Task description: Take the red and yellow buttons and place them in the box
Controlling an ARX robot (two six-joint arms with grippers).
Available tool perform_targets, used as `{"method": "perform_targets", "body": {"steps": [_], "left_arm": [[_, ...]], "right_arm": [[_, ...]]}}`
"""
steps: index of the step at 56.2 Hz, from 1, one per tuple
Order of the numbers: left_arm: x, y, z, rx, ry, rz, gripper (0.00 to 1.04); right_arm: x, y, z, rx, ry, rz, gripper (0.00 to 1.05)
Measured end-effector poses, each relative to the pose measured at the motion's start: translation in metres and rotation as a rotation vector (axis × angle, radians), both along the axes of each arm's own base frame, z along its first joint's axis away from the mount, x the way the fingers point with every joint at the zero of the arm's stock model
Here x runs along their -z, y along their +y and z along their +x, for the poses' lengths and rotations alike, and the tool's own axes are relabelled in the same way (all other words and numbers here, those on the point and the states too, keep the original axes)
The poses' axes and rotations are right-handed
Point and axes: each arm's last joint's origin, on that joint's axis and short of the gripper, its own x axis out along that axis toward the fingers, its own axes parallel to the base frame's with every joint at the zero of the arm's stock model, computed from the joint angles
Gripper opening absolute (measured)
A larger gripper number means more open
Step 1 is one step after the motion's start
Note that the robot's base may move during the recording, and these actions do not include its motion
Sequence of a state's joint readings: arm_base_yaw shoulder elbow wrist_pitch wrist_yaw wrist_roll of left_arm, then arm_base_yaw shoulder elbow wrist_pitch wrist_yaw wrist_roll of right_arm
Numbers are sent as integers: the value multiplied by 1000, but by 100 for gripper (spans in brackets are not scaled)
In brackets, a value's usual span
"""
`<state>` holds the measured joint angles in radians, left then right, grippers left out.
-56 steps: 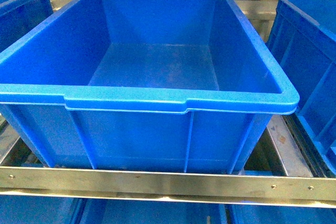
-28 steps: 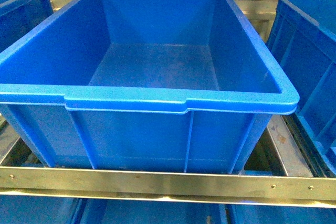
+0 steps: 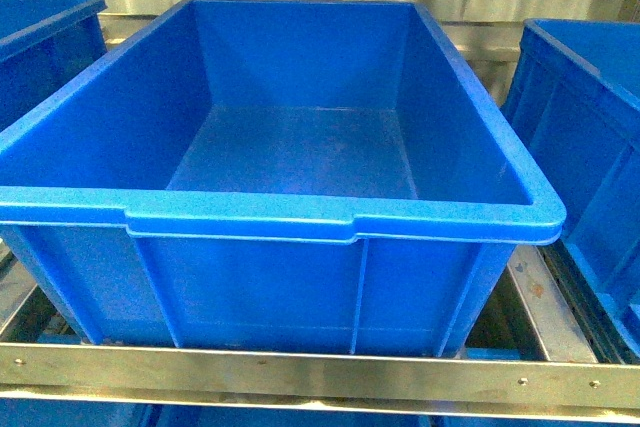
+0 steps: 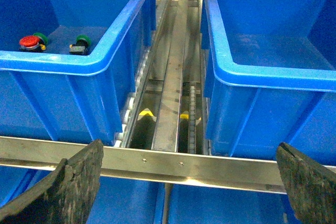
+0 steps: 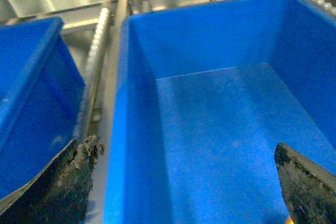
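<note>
The box [image 3: 340,215], a large bright-blue bin, fills the middle of the front view and nothing lies in it; neither arm shows there. In the left wrist view a red button [image 4: 29,42] lies in a corner of the neighbouring blue bin [image 4: 100,61], well beyond my left gripper [image 4: 191,182]. That gripper is open and hangs over the steel crossbar, holding nothing. My right gripper [image 5: 184,192] is open above the bare floor of another blue bin [image 5: 123,129]. A yellow-orange speck [image 5: 287,219] shows beside one finger; I cannot tell what it is.
Two green-capped buttons [image 4: 81,44] [image 4: 41,38] lie by the red one. A steel crossbar [image 3: 320,372] runs along the front. Roller rails [image 4: 170,77] fill the gap between bins. Blue bins [image 3: 45,47] [image 3: 590,147] flank the box.
In the front view the box and its neighbours sit a little lower in the picture than before. Nothing in the bins has moved.
</note>
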<state>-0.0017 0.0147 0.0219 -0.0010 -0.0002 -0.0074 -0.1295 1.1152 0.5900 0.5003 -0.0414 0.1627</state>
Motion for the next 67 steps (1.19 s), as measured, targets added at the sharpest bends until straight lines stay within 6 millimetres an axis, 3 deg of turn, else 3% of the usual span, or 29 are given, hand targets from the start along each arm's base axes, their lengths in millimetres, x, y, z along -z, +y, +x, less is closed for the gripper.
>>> {"method": "perform_targets", "body": {"steps": [6,14,18,26,41,45,67], "left_arm": [[0,0,0,0,0,0,97],[0,0,0,0,0,0,97],[0,0,0,0,0,0,97],[0,0,0,0,0,0,97],[0,0,0,0,0,0,97],[0,0,0,0,0,0,97],[0,0,0,0,0,0,97]], "right_arm": [[0,21,-20,-45,-35,43,99],[-4,34,-40,-69,-90,81,97],[-3,32,-55,-95,-44,-9,86],[25,30,-83,-88,-16,-117,61],[54,30,-99,-90,-5,-153,19],[61,30,-103,-89,-10,-156,3],[83,30,-118,-89,-13,-159,4]]}}
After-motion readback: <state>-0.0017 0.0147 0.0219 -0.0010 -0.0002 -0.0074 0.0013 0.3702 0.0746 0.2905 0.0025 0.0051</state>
